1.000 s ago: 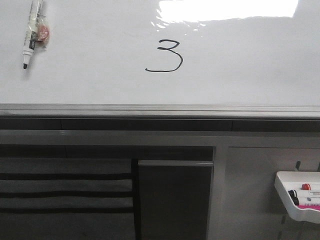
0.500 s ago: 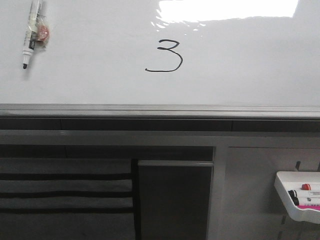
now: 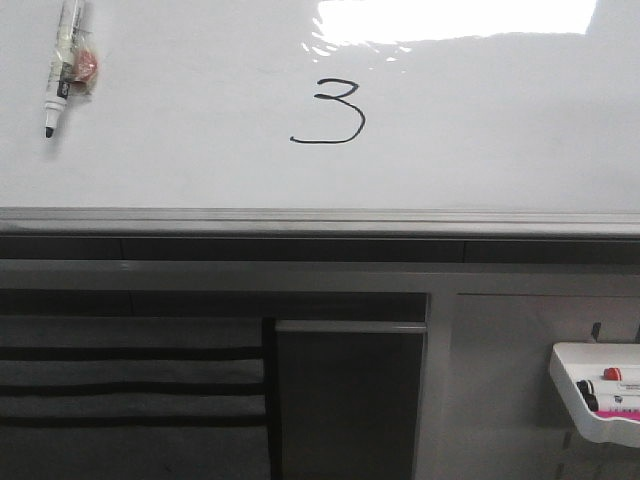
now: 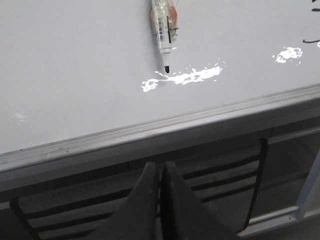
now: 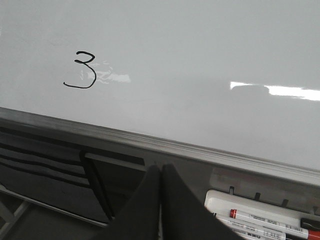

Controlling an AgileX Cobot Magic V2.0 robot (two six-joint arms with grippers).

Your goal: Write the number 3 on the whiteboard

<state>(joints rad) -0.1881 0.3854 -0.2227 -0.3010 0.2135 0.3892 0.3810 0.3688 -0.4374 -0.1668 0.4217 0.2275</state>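
Note:
The number 3 stands in thin black line near the middle of the whiteboard, its bottom stroke trailing left; the right wrist view shows the number 3 too. An uncapped black marker lies on the board at the far left, tip toward the front edge, also visible as the marker in the left wrist view. My left gripper is shut and empty, below the whiteboard's grey edge strip. My right gripper is shut and empty, also below the whiteboard's edge. Neither arm shows in the front view.
A small white tray with red and black markers hangs at the lower right, close beside my right gripper as the tray in that wrist view. Under the board's grey edge strip are dark slatted panels and a grey frame.

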